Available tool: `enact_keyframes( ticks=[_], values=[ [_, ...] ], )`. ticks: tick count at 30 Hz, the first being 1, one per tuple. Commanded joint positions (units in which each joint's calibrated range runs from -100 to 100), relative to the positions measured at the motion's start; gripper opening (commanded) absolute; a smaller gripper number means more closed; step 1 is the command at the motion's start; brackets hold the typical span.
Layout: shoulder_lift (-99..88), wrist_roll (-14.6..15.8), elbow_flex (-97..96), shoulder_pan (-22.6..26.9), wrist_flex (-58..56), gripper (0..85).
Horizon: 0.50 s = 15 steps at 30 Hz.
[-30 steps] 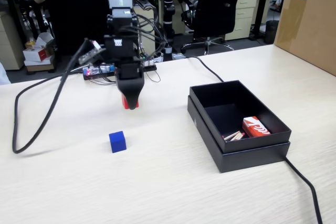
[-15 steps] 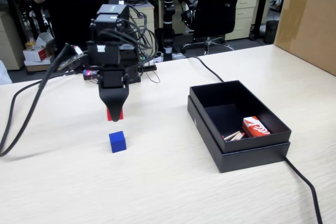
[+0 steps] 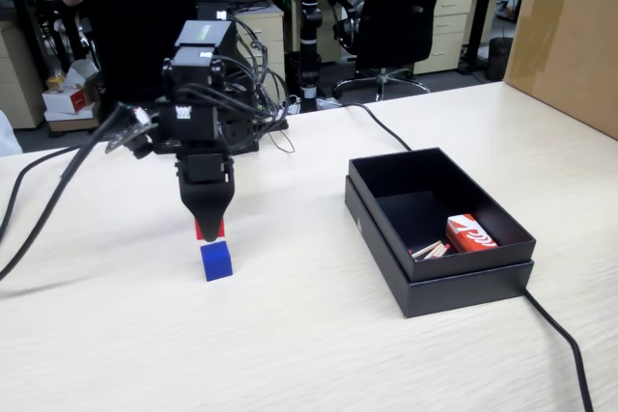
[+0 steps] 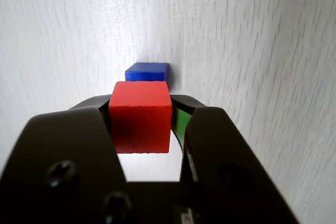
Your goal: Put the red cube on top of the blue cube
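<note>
The red cube (image 4: 140,115) sits clamped between my black jaws in the wrist view, and my gripper (image 4: 142,109) is shut on it. In the fixed view the gripper (image 3: 210,229) points straight down, with the red cube (image 3: 210,230) showing at its tip. The blue cube (image 3: 216,260) rests on the pale wooden table directly beneath, its top face close under the red one; I cannot tell whether they touch. In the wrist view only part of the blue cube (image 4: 147,71) shows just beyond the red cube.
An open black box (image 3: 396,223) stands to the right in the fixed view, holding a red-and-white packet (image 3: 470,233) and some sticks. A black cable (image 3: 53,198) loops over the table on the left. A cardboard box (image 3: 565,36) stands at the far right.
The arm has swung left and forward from behind the blue cube, then come down, so the red cube now hangs just above the blue cube. The blue cube has not moved.
</note>
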Motion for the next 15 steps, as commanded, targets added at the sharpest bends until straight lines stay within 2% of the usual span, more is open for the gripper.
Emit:
enact_keyframes(
  ticks=[1,15],
  values=[
    [-0.8,0.2,4.5,0.1,1.8,0.8],
    [1.4,0.2,4.4,0.2,3.5,0.8]
  ],
)
